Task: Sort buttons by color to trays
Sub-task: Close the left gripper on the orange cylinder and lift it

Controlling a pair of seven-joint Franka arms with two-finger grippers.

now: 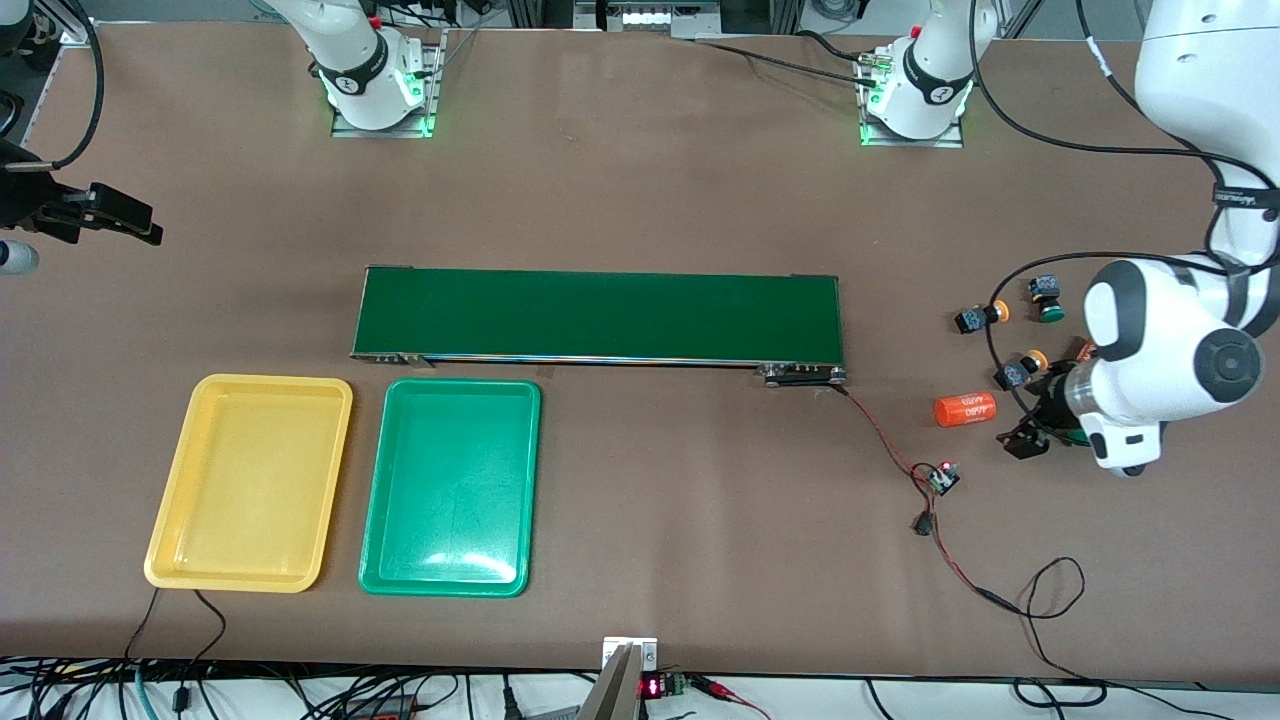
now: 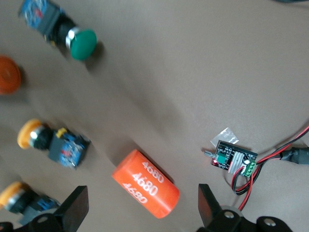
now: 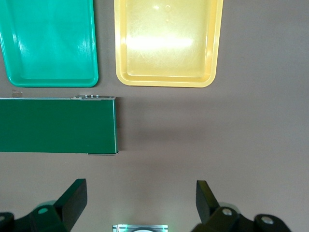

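Buttons lie loose on the table at the left arm's end, past the end of the conveyor belt (image 1: 597, 316). One yellow-orange button (image 1: 980, 318) and one green button (image 1: 1046, 298) lie side by side, farthest from the front camera; a second yellow-orange button (image 1: 1020, 370) lies nearer to the camera than those two. A patch of green shows just under the left arm's wrist, too hidden to tell what it is. An orange cylinder (image 1: 966, 410) with white print lies on its side close to the second yellow-orange button, toward the conveyor belt. A small circuit board (image 1: 941, 477) with red and black wires sits nearer to the camera than the cylinder.

Left gripper (image 2: 140, 208) hangs low over the cylinder, fingers spread wide with nothing between them. Right gripper (image 3: 140, 203) hangs over bare table at the right arm's end, fingers wide apart and empty.

Yellow tray (image 1: 250, 482) and green tray (image 1: 452, 488) sit side by side, nearer to the camera than the conveyor belt, the yellow one closer to the right arm's end. Neither tray holds a button
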